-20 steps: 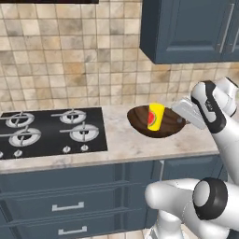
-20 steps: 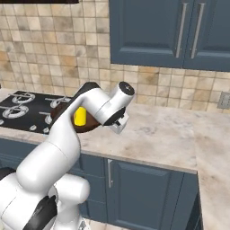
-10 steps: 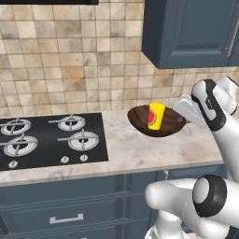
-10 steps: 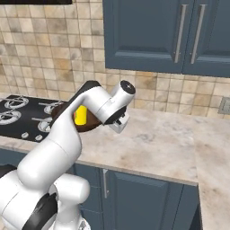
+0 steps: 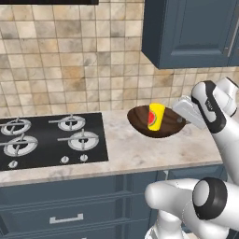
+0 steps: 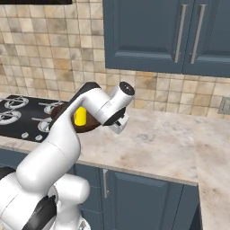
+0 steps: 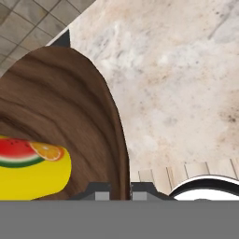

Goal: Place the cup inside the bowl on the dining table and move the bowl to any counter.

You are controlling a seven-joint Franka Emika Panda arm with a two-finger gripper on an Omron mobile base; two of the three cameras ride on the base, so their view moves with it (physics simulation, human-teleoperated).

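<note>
Cup (image 5: 156, 116) upright in bowl (image 5: 140, 122) | bowl tilted above counter (image 5: 130, 154) | gripper (image 7: 119, 189) pinching bowl rim

- Black gas hob (image 5: 46, 140): set into the worktop, L side in left base view; 4 burners w/ grey round caps, small knobs (image 5: 65, 159) in a row along its front edge.
- Tan tile backsplash (image 5: 70, 60): square tiles, mixed beige/brown, runs along wall behind hob.
- Dark blue wall cabinets (image 6: 170, 36): above the tiles, panelled doors, 2 vertical metal handles (image 6: 179, 33) side by side.
- Dark blue base cabinets (image 5: 70, 205): drawer front w/ horiz. metal pull (image 5: 66, 218).
- Grey wall socket (image 6: 223, 105): on tiles, far R in right base view.
</note>
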